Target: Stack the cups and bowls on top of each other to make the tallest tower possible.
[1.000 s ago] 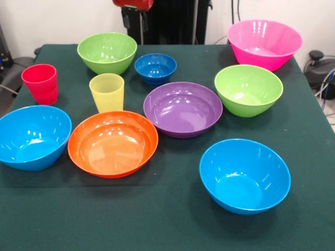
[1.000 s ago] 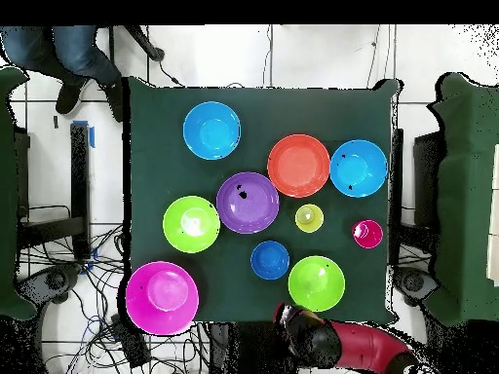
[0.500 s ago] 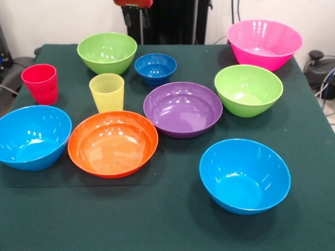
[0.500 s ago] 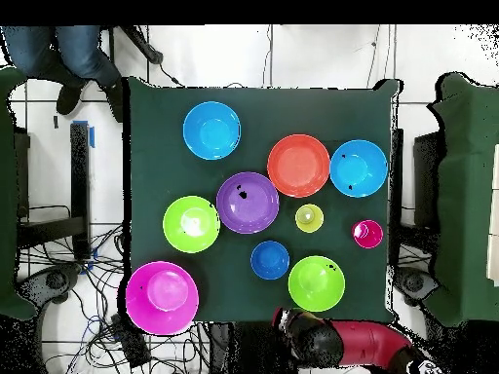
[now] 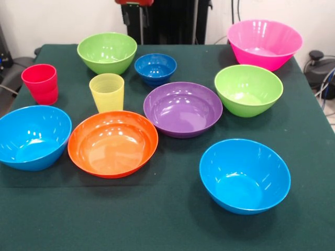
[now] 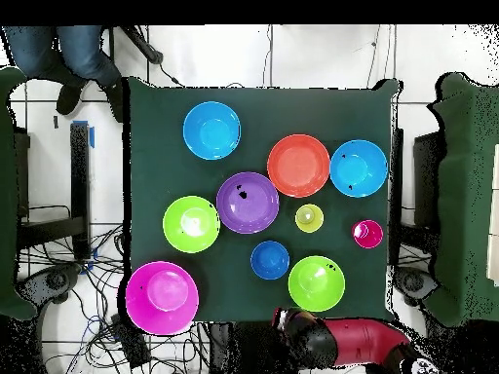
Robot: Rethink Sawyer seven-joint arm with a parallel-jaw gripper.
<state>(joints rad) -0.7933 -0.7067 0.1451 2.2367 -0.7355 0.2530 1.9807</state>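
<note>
Bowls and cups, from pink bowl (image 5: 264, 43) at one o'clock to red cup (image 5: 40, 83) at ten, stand unstacked across the surface (image 5: 167, 219); claw state cannot be told.

Robot arm (image 6: 368, 343): glossy red shell, rounded tube-like link, seen from overhead. Toward the gripper end the red gives way to a black rounded joint section (image 6: 304, 333) w/ a thin red rim at its tip. Gripper (image 5: 134, 11) in front view: small red block at the top edge w/ short black parts hanging under it, detail too small to tell. Right behind gripper: black pedestal column (image 5: 170, 21), matte flat panels, a pale thin vertical strip on each side.
</note>
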